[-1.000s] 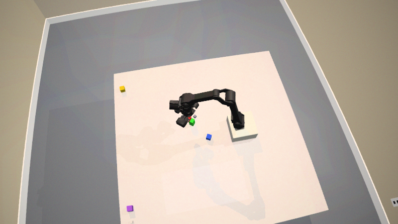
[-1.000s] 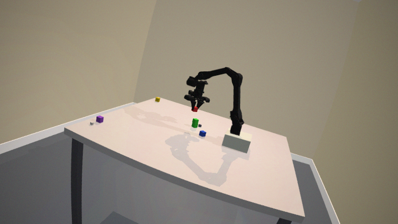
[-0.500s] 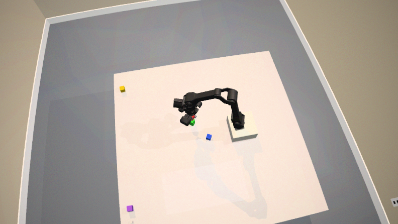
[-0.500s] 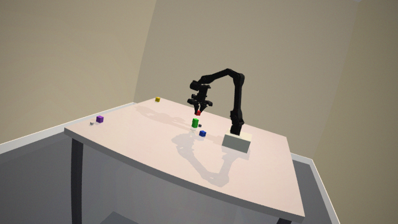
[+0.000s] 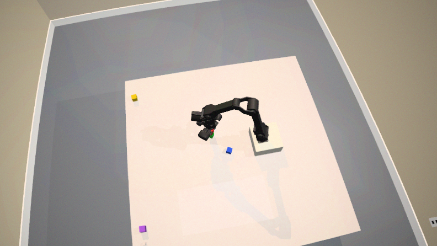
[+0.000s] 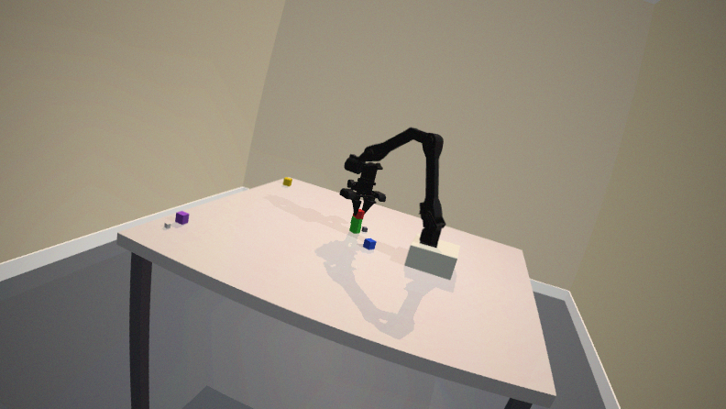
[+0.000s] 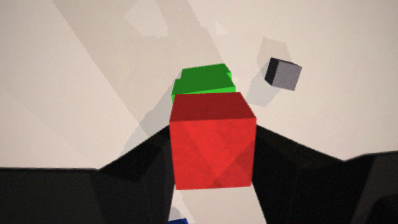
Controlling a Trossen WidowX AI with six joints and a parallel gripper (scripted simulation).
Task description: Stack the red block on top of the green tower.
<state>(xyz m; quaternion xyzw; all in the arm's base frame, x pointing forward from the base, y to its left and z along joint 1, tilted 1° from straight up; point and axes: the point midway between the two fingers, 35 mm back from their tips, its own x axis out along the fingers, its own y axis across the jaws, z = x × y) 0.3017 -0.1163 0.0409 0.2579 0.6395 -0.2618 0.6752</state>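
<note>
The arm (image 6: pixel 429 167) rises from a pale base block (image 6: pixel 432 258) on the table (image 6: pixel 284 274) and bends over so that the gripper (image 6: pixel 359 212) points down at the green tower (image 6: pixel 355 224). The jaws are pinching the red block (image 7: pixel 212 142), one black finger (image 7: pixel 135 167) pressed against each of its side faces. In the exterior view the red block (image 6: pixel 359 214) sits directly above the top of the tower, and the two look to be touching or very nearly so; whether the block's weight is on the tower cannot be told. In the wrist view the green top (image 7: pixel 204 80) shows just beyond the red block's far edge, a little off to the left of it, so the two are close to lined up but not squarely. From the top view only slivers of red (image 5: pixel 212 130) and green (image 5: pixel 211 135) show beneath the gripper body. The tower stands upright. A small grey cube (image 7: pixel 283 73) lies on the table just beside the tower, apart from it. A blue cube (image 6: pixel 368 243) rests near the tower's foot on the side toward the base block. A yellow cube (image 5: pixel 134 97) lies at a far corner of the table and a purple cube (image 5: pixel 142 228) at another corner, both well apart from the tower.
</note>
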